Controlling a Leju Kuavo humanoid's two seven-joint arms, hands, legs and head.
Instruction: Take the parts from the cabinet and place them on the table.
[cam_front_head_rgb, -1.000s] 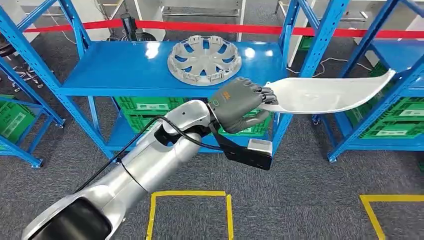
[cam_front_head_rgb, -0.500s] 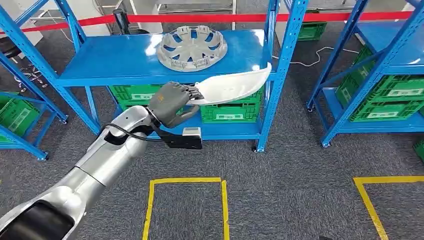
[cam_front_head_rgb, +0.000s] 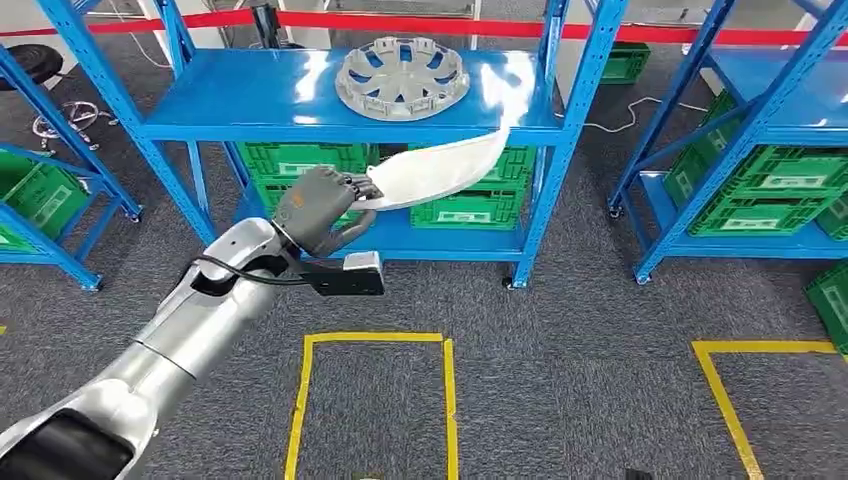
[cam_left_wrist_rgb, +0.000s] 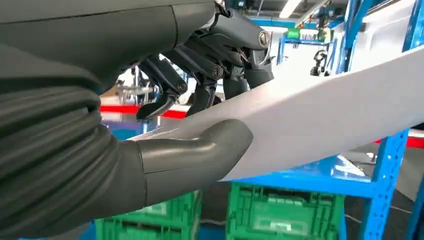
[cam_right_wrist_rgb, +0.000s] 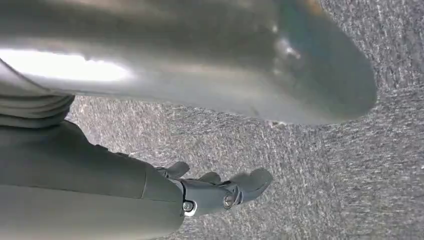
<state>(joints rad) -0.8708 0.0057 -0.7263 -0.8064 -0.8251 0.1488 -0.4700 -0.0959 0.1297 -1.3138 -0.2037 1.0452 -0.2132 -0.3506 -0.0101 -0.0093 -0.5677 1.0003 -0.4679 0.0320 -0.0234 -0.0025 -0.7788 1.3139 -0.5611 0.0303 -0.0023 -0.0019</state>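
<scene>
Swung leftward, left hand (cam_front_head_rgb: 318, 207) grips white panel (cam_front_head_rgb: 440, 167); thumb (cam_left_wrist_rgb: 200, 152) beneath.

The long white panel (cam_front_head_rgb: 440, 168) looks like smooth moulded plastic with a soft sheen, and the left hand (cam_front_head_rgb: 318, 208) gripping it is matt dark grey with a ribbed, rubbery cover at the wrist. At 12 o'clock, the silver-grey wheel cover (cam_front_head_rgb: 402, 76) lies on the glossy blue painted metal shelf (cam_front_head_rgb: 250, 95), which throws back bright glare. The green crates (cam_front_head_rgb: 470, 210) are ribbed plastic, the floor (cam_front_head_rgb: 570, 380) is rough grey carpet, and the left arm (cam_front_head_rgb: 195, 325) is smooth polished silver.

Green crates (cam_front_head_rgb: 470, 212) under shelving, red barrier tape (cam_front_head_rgb: 420, 24), yellow floor markings (cam_front_head_rgb: 370, 340)
</scene>
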